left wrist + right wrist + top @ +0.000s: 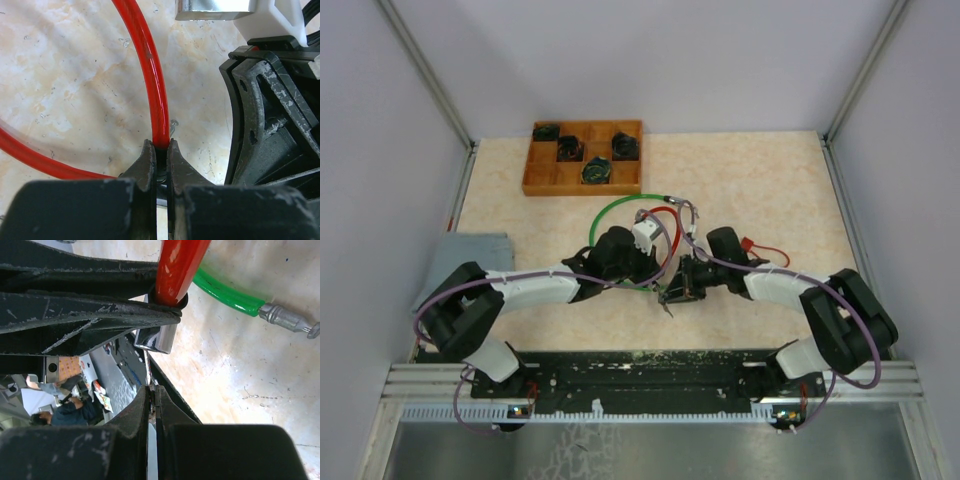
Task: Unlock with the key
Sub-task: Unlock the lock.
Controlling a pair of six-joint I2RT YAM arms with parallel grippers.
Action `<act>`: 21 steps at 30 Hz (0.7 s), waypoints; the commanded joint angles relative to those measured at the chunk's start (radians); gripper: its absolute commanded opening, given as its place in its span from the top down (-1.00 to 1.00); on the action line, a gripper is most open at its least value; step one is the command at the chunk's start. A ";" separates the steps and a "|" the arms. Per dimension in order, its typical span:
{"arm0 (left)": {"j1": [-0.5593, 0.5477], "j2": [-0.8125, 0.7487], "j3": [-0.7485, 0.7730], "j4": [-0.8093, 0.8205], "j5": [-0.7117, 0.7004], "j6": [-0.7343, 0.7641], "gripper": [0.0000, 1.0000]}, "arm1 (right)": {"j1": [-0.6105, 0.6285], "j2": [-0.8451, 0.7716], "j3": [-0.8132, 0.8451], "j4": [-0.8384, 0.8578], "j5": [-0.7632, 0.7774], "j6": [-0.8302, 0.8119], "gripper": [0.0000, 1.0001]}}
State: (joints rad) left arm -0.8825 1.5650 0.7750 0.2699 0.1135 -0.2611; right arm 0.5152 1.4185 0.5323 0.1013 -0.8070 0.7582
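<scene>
My left gripper is shut on the red cable of a cable lock, just above the table. In the right wrist view the same red cable runs down into the silver lock body. My right gripper is shut on a thin metal key, seen edge-on, whose blade reaches up to the underside of the lock body. In the top view the left gripper and right gripper meet tip to tip at the table's middle. The lock itself is hidden there.
A green cable loops behind the grippers; its metal end lies loose on the table. A small red tag lies to the right. A wooden compartment tray with dark items stands at the back left. A grey pad lies at the left edge.
</scene>
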 commanded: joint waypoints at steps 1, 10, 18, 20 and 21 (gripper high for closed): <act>-0.013 -0.032 -0.002 0.084 0.018 0.020 1.00 | 0.017 0.011 0.076 -0.054 0.001 -0.039 1.00; -0.051 -0.028 0.005 0.071 -0.073 0.050 1.00 | 0.004 0.008 0.123 -0.105 0.006 -0.016 1.00; -0.088 -0.028 0.006 0.073 -0.147 0.069 1.00 | -0.026 -0.010 0.153 -0.134 0.015 0.030 1.00; -0.100 -0.029 0.006 0.074 -0.174 0.081 1.00 | -0.034 -0.010 0.153 -0.130 0.008 0.042 1.00; -0.107 -0.028 0.005 0.074 -0.190 0.088 1.00 | -0.039 -0.010 0.153 -0.128 0.002 0.047 1.00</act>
State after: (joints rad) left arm -0.9527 1.5650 0.7750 0.2852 -0.0376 -0.2005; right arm 0.4969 1.4338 0.6262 -0.0746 -0.8024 0.7719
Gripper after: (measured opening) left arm 0.042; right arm 0.026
